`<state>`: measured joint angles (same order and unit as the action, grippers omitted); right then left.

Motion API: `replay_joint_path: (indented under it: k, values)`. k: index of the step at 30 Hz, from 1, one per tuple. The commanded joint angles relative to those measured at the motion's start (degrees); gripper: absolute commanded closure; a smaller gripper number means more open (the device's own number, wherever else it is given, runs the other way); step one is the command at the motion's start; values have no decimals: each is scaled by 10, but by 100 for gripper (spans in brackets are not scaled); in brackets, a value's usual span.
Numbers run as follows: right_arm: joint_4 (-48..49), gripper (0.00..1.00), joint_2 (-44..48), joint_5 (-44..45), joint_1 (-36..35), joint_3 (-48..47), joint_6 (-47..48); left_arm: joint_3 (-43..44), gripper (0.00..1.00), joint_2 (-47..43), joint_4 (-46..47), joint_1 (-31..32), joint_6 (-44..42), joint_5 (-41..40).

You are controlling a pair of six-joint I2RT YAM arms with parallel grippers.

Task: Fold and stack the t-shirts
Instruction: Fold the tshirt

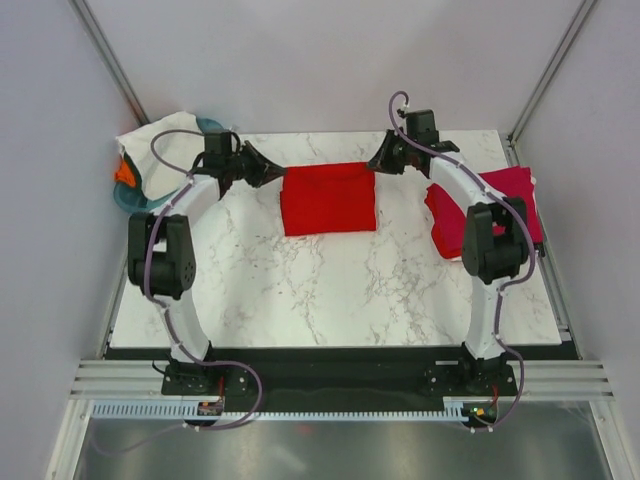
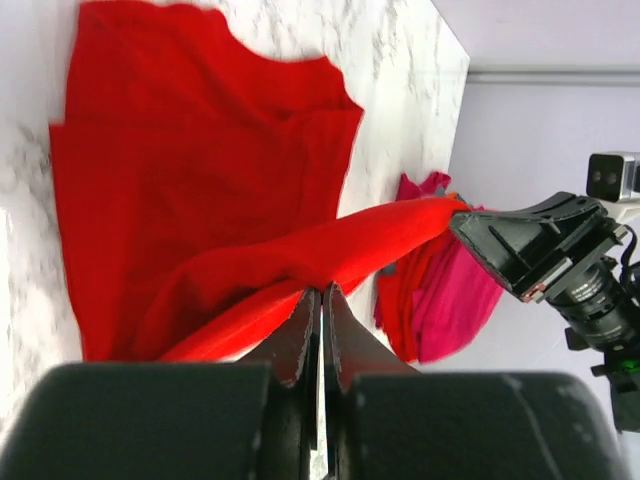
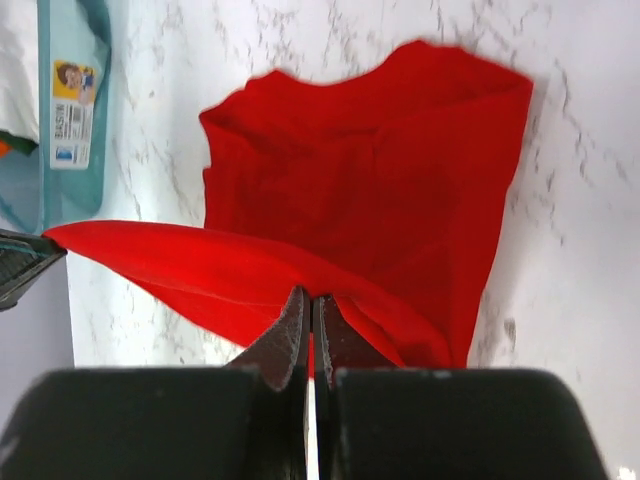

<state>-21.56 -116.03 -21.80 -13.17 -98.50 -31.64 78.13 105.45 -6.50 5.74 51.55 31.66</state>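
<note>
At the far left corner of the surface (image 1: 330,290) stood a teal basket (image 1: 130,197) with the white t-shirt (image 1: 160,135) draped over it and something orange (image 1: 124,172) showing at its side. Just right of the basket, the left fingers (image 1: 262,165) were closed tight, with no gap visible between them in the left wrist view, and they pinched the left end of the red t-shirt's far edge. The red t-shirt (image 1: 328,198) lay mid-surface, already folded into a rough rectangle. Its body was flat on the marble on the side of the fingers nearer the arm bases. The far edge was lifted and stretched into a taut band running left to right between the two arms. The right fingers (image 1: 385,155) gripped the opposite end of that band and were clamped just as fully, as the right wrist view showed. Both arms were equally near the shirt, one at each end of its long axis. The coming move seemed to turn on that shared edge, which had to travel level, with both ends together, or the fold would skew. Farther right, partly under the right arm, lay a pile of a crimson-pink t-shirt (image 1: 510,185) and more red cloth (image 1: 445,215), well apart from the held shirt and probably the stack it was bound for
</note>
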Motion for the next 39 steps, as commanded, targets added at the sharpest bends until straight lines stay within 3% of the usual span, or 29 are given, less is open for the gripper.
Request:
replay_joint_path:
  k: [1, 2, 3, 4, 5, 6, 7, 10, 18, 26, 32, 34, 39]
  values:
    - [13, 100, -74, -1, 16, -83, -24, 107, 98, 98, 36, -5, 43, 2]
    - [20, 98, -95, 0, 17, -103, -25, 133, 98, 123, 39, -6, 45, -2]
    - [28, 88, -141, 6, 18, -146, -30, 161, 88, 182, 41, -6, 45, -3]
    - [28, 70, -162, 8, 24, -170, -46, 229, 70, 213, 38, -5, 50, 0]
    - [29, 36, -184, 5, 25, -191, -53, 269, 53, 244, 8, -6, 54, 16]
    - [28, 31, -216, -2, 26, -224, -55, 303, 40, 274, 2, -6, 56, 27]
    - [29, 26, -225, -2, 28, -230, -58, 344, 14, 301, -3, -6, 51, 32]
    - [57, 23, -212, 9, 27, -197, -41, 341, 5, 283, -23, -6, 10, 0]
    - [77, 24, -175, 51, 26, -103, 25, 301, 5, 254, -80, -3, -88, -69]
    - [75, 24, -213, 68, 18, -111, 33, 296, 7, 288, -94, 5, -113, -87]
    - [75, 29, -241, 67, 1, -136, 31, 310, 19, 324, -98, 12, -109, -85]
    - [75, 32, -247, 70, -2, -147, 27, 319, 29, 334, -98, 12, -106, -85]
    - [76, 47, -271, 73, -3, -173, 11, 335, 42, 356, -98, 14, -97, -80]
